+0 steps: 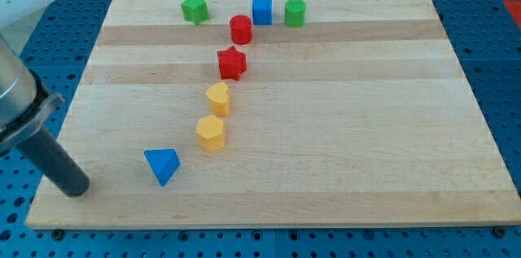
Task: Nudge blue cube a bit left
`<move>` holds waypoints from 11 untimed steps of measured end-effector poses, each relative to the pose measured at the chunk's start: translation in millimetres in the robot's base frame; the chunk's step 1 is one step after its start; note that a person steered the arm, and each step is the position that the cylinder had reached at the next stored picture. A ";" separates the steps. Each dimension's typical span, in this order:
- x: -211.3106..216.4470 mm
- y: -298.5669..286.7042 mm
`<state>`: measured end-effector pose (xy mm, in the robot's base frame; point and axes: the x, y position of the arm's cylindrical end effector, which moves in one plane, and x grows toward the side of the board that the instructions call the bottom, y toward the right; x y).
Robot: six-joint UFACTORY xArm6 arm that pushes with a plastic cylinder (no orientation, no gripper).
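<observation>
The blue cube [261, 10] stands near the board's top edge, between a red cylinder [240, 28] to its lower left and a green cylinder [295, 13] to its right. My tip [77, 189] rests at the board's bottom left corner, far from the blue cube. The nearest block to it is a blue triangular block [162, 164], to its right.
A green star block [194, 8] sits at the top left of the row. A red star block [232, 63] lies below the red cylinder. Two yellow blocks [218, 98] [210, 133] follow downward. The wooden board [342, 128] lies on a blue perforated table.
</observation>
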<state>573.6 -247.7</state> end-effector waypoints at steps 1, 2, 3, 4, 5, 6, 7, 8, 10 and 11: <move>-12.5 14.2; -12.5 18.1; -12.5 18.7; -12.5 18.8; -13.2 19.9; -8.2 52.6; 2.9 89.5; -2.4 67.8; -33.5 90.6; -33.3 111.4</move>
